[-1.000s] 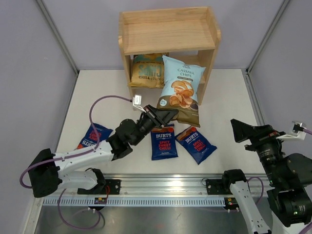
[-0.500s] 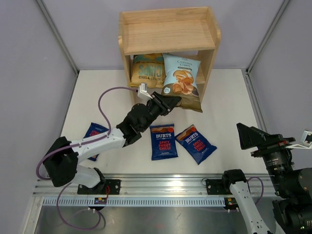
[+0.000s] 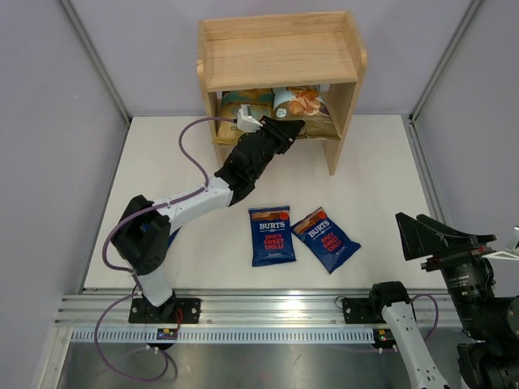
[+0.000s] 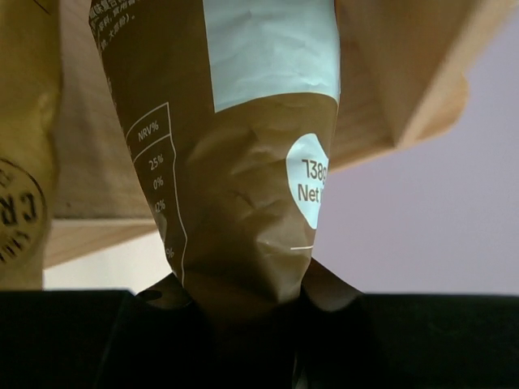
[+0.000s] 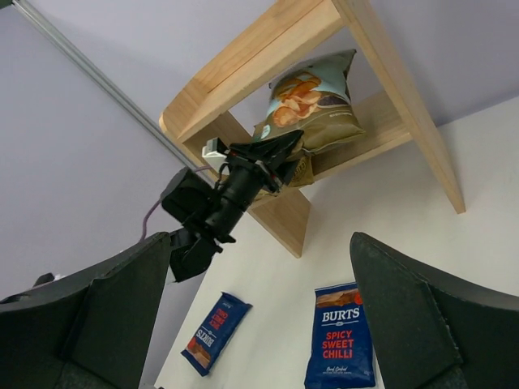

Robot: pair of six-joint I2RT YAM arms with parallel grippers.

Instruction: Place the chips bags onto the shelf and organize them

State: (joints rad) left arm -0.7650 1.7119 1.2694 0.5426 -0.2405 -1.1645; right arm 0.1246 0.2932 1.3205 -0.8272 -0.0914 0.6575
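**Left gripper pinches the Cassava bag on the low shelf**

The left arm reaches far out to the wooden shelf (image 3: 280, 57). The left gripper (image 3: 284, 130) pinches the brown bottom end of the Cassava Chips bag (image 3: 304, 101). Its fingers are closed tight on the crinkly foil.

The bag is on the lower level, on the right side. It is tilted, and its bottom end sticks out past the front edge. The tan and teal bag (image 3: 243, 101) is on the same level, just beside it on the left.

The right gripper (image 3: 438, 237) hangs near the front of the table (image 3: 381, 162), far from the shelf. Its fingers are spread wide and hold nothing.

One dark-blue Burts bag (image 3: 272, 235) lies flat on the table. A second Burts bag (image 3: 326, 240) lies just beside it, turned a little. The right wrist view shows a third Burts bag (image 5: 215, 334) farther left.
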